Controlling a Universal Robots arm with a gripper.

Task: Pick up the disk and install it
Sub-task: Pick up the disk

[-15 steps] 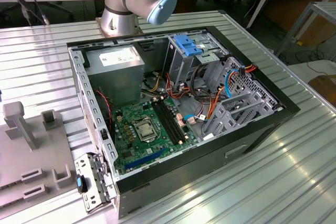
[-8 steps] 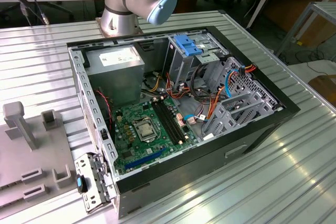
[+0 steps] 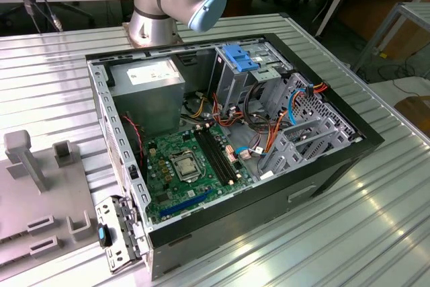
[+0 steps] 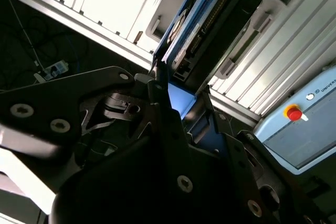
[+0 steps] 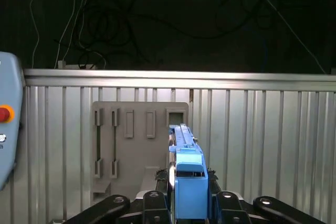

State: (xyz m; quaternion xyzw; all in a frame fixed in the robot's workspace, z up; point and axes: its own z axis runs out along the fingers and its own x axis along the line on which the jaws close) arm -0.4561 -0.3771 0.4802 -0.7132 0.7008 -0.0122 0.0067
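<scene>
Disk [image 5: 185,153] seemingly within end effector [image 5: 189,205] grip

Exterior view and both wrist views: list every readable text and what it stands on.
Power supply label, exterior view: print too small to read.
Motherboard: markings too small to read.
Teach pendant, second wrist view: lettering cut by the picture's edge, no whole word.
Disk, first wrist view: no text legible.
Only the fragment 'UNIVERS' can be quoted.

The computer case [image 3: 322,186] lies on the table [image 3: 376,233] beside a fixture plate [image 3: 27,199].
</scene>
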